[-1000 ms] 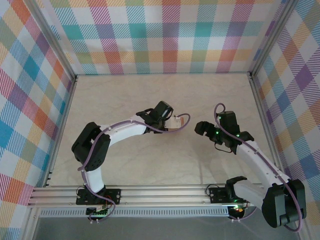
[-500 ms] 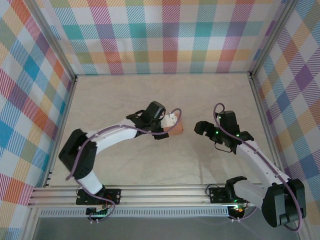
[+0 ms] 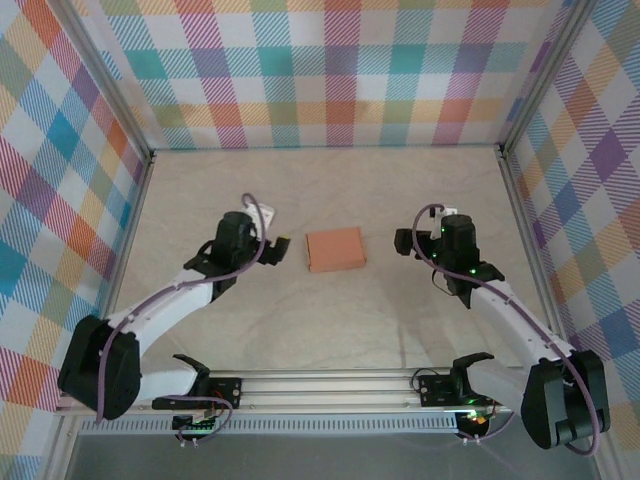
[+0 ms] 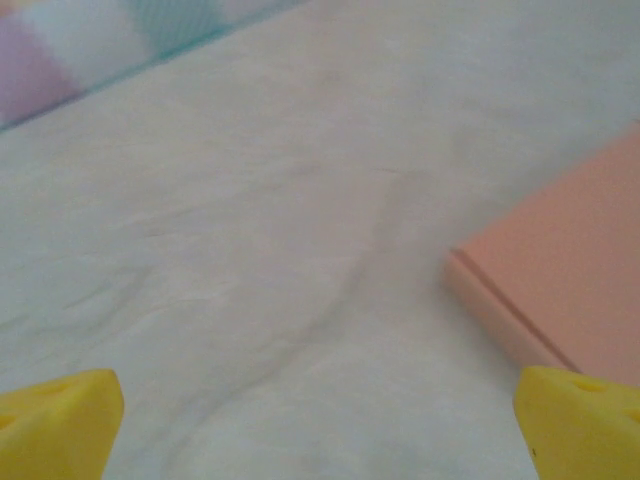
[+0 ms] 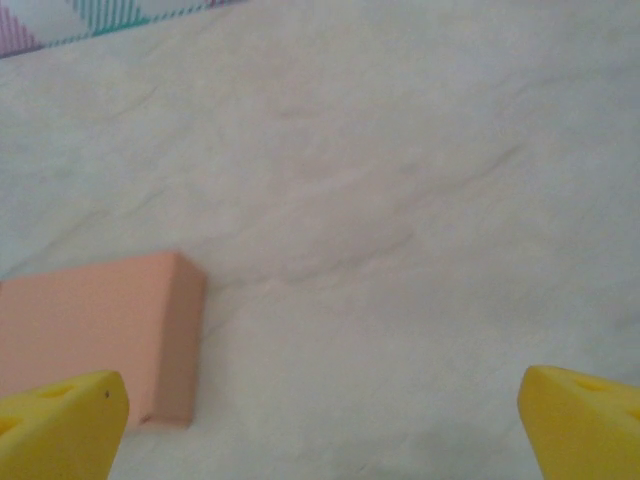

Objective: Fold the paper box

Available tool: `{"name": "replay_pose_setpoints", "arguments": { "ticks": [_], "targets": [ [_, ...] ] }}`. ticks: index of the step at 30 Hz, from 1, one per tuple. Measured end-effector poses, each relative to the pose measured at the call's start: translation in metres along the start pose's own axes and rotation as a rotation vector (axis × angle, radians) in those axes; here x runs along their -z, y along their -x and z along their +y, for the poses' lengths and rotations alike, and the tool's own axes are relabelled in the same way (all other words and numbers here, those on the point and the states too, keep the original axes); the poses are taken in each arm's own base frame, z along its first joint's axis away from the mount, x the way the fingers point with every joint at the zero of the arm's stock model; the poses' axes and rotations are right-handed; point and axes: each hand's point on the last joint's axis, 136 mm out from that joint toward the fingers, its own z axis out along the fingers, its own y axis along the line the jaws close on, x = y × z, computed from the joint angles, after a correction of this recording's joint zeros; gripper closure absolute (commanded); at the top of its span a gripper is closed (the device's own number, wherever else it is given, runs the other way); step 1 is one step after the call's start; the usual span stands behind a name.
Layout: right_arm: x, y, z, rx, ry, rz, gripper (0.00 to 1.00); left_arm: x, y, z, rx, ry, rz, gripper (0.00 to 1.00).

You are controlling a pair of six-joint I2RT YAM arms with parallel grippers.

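The box (image 3: 336, 249) lies closed and flat on the table (image 3: 330, 190), a small salmon-orange rectangle with its long sides running left to right and its broad top face plain. The left gripper (image 3: 278, 250) sits just left of the box and points toward it, with bare table between the two. Its jaws stand wide apart and hold nothing. In the left wrist view its two yellow fingertips (image 4: 60, 425) show at the lower corners, and the box's near corner and thin side wall lie ahead to the right, close to the right fingertip. The right gripper (image 3: 398, 242) sits to the right of the box, a little farther off than the left one, also facing it with jaws spread wide and nothing between them. In the right wrist view the box fills the lower left, one short end wall facing the camera, just above the left yellow fingertip (image 5: 60, 425). Behind the box and to both sides stand walls (image 3: 330, 70) covered in a pastel plaid pattern.
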Motion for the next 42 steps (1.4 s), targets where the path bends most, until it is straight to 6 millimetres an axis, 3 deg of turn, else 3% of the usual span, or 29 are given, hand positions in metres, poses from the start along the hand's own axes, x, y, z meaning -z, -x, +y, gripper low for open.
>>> {"name": "replay_pose_setpoints", "arguments": {
  "ticks": [5,12,16,22,29,42],
  "targets": [
    [-0.023,-0.006,-0.028,0.109,-0.085,-0.044,0.0,0.007,-0.023,0.047,0.065,0.173,-0.029,0.0],
    [-0.06,-0.033,-0.078,0.119,-0.164,-0.046,0.0,-0.021,-0.084,0.087,0.183,0.258,0.029,0.0],
    [-0.072,-0.034,-0.092,0.092,-0.155,-0.069,0.0,-0.036,-0.099,0.102,0.271,0.252,0.039,0.0],
    [-0.074,-0.026,-0.087,0.094,-0.098,-0.134,0.0,-0.055,-0.112,0.103,0.337,0.218,0.04,0.0],
    [-0.073,-0.016,-0.082,0.102,-0.073,-0.174,0.0,-0.055,-0.102,0.11,0.369,0.223,-0.012,0.0],
    [-0.073,-0.016,-0.081,0.102,-0.068,-0.174,0.0,-0.055,-0.098,0.11,0.371,0.218,-0.03,0.0]
  ]
}}
